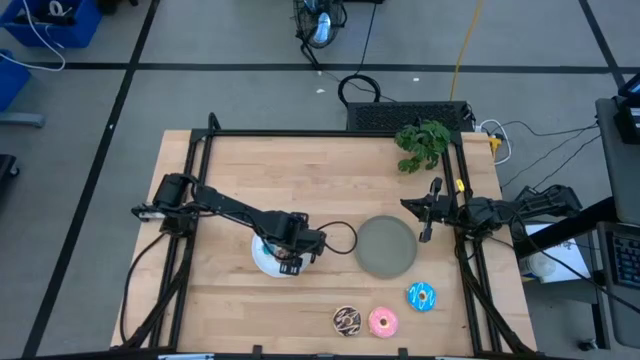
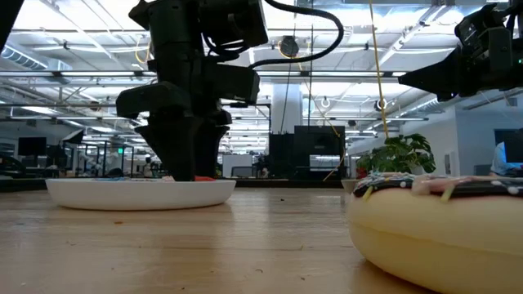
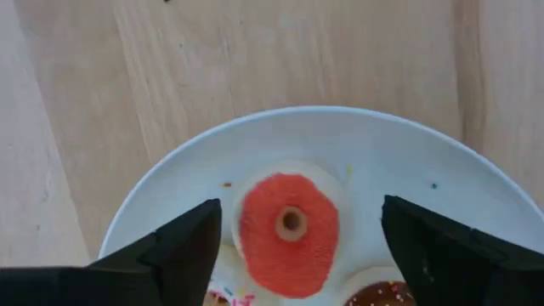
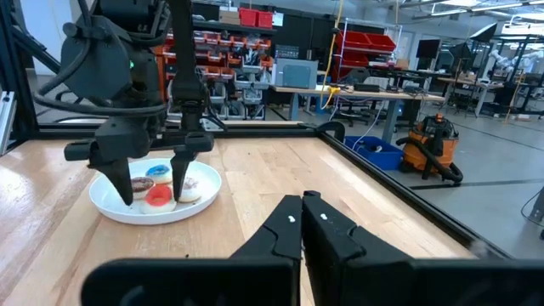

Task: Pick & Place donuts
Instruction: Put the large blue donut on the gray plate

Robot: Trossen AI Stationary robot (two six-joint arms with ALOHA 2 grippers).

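White plate (image 1: 262, 259) left of grey plate (image 1: 386, 246); green plant (image 1: 422, 143) behind

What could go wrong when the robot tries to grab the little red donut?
The left pincer straddles the red donut on the white plate. Other tiny donuts sit tight beside it, like the brown one, so a finger might bump or pinch a neighbour. Pressing down could also tip or slide the plate.

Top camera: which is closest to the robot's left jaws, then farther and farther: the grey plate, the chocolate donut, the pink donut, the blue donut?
From the left gripper, over the white plate:
1. Grey plate, just to its right.
2. Chocolate donut, near the table's front edge.
3. Pink donut, right of the chocolate one.
4. Blue donut, farthest right.
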